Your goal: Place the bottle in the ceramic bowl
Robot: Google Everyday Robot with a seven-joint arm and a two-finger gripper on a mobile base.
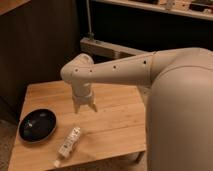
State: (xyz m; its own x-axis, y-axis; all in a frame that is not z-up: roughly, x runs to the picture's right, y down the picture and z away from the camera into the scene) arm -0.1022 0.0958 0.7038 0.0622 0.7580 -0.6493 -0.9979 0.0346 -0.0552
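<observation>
The bottle [69,142] lies on its side on the wooden table [115,125], near the front edge, cap end toward the front left. The ceramic bowl [37,124] is a shallow dark glossy bowl at the table's left side, just left of the bottle, with nothing showing in it. My gripper [84,105] hangs from the arm above the table's middle, pointing down, behind and a little right of the bottle and apart from it. It holds nothing that I can see.
My arm [125,70] reaches in from the right, and its large pale body [180,115] stands just right of the table's right end. A dark wall and a metal frame [105,47] stand behind the table. The floor shows at the lower left.
</observation>
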